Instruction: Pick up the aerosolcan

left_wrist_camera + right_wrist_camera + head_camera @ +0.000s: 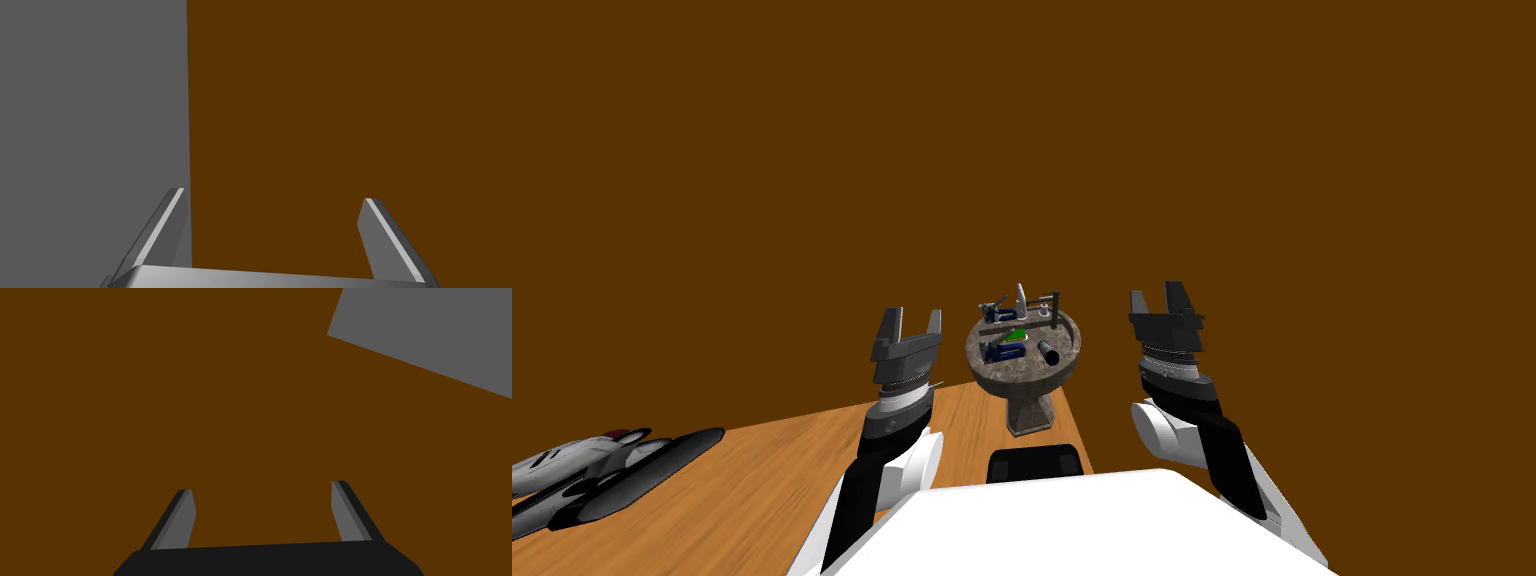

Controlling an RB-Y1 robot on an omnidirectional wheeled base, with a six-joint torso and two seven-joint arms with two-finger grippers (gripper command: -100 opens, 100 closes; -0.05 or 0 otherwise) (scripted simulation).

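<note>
A dark cylinder, the aerosol can [1049,351], lies on its side in a round mottled stone sink [984,368] on a pedestal straight ahead. Beside it in the basin are blue items [1000,351] and a green one [1017,334]. A tap [1021,297] stands at the sink's back. My left gripper [913,318] [272,197] hangs open, left of the sink and apart from it. On the sink's other side, my right gripper [1158,294] [262,486] is also open. Nothing is between either pair of fingers.
A brown wall [1012,130] rises close behind the sink. The wooden floor [762,470] spreads to the left, where a long white and dark object [592,470] lies. A black part of my body shows below the pedestal's foot.
</note>
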